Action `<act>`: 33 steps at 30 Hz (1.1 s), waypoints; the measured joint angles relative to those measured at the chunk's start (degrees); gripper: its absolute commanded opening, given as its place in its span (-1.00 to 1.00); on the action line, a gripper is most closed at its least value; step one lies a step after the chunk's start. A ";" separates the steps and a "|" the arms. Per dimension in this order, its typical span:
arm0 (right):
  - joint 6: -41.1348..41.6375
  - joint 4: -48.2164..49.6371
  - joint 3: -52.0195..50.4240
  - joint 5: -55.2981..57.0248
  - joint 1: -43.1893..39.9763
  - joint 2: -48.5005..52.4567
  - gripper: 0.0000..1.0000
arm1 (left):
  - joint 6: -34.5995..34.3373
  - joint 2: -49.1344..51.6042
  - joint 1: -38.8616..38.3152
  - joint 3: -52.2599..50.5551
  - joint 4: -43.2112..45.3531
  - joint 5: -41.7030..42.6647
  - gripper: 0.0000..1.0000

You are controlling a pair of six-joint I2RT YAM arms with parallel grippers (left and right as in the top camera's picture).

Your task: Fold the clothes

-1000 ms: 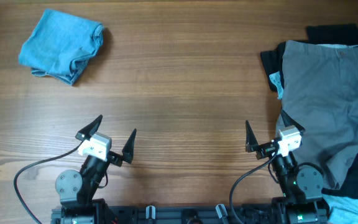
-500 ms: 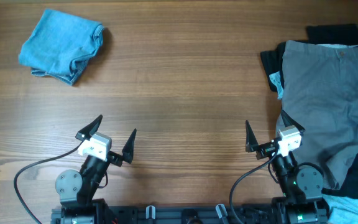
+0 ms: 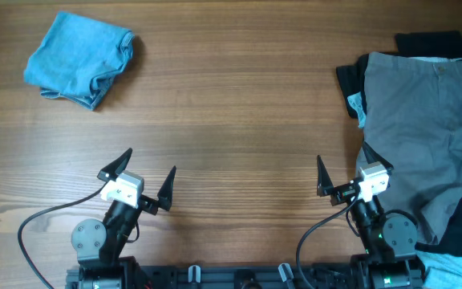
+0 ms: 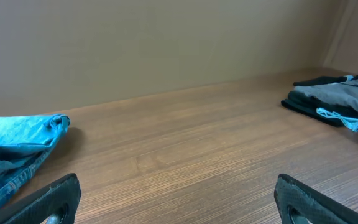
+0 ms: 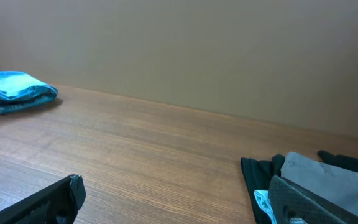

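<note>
Overhead: blue garment [image 3: 79, 58] at ten o'clock looks folded; grey shorts [image 3: 423, 136] at three lie unfolded; left pincer [image 3: 148, 166] and right pincer [image 3: 351, 170] gape, empty.

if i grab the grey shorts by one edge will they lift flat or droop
Probably droop: the grey shorts lie limp and creased, so they look floppy. They rest on black clothes, which may drag along.

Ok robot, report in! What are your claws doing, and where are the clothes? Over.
Left claw open, empty. Right claw open, empty. Grey shorts spread out over black clothes, right side, not folded yet. Nothing in the way.
</note>
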 measured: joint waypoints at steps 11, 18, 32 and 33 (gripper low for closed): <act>0.00 0.00 0.00 0.00 0.00 0.00 0.99 | 0.00 0.00 0.00 0.00 0.00 0.00 1.00; 0.00 0.02 0.00 0.00 0.00 0.00 0.99 | 0.00 0.00 0.00 0.00 0.02 0.00 1.00; 0.00 0.57 0.00 -0.42 0.00 0.00 1.00 | 0.07 0.00 0.00 0.00 2.69 -0.02 1.00; 0.00 0.55 0.00 -1.05 0.00 0.00 1.00 | 0.07 0.02 0.00 0.00 2.78 0.00 1.00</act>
